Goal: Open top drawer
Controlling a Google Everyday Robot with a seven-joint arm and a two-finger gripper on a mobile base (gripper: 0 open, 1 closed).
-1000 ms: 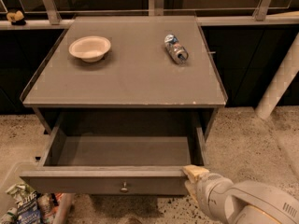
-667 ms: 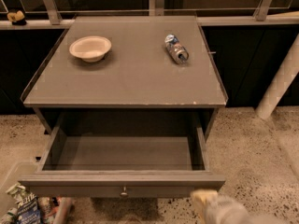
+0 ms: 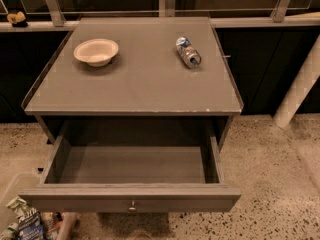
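Note:
The top drawer (image 3: 131, 196) of the grey cabinet stands pulled far out toward me. Its wide grey front carries one small round metal knob (image 3: 132, 206) at centre. The inside of the drawer (image 3: 132, 164) is a plain grey box with nothing in it. My gripper and arm are out of view.
On the cabinet top (image 3: 135, 79) sit a pale bowl (image 3: 96, 51) at the left and a lying can (image 3: 188, 52) at the right. A clear bin with packets (image 3: 25, 224) stands on the speckled floor at lower left. A white post (image 3: 299, 89) leans at the right.
My arm and gripper, at the drawer's right front corner a second ago, have dropped out of the picture. The drawer front has come a little further out.

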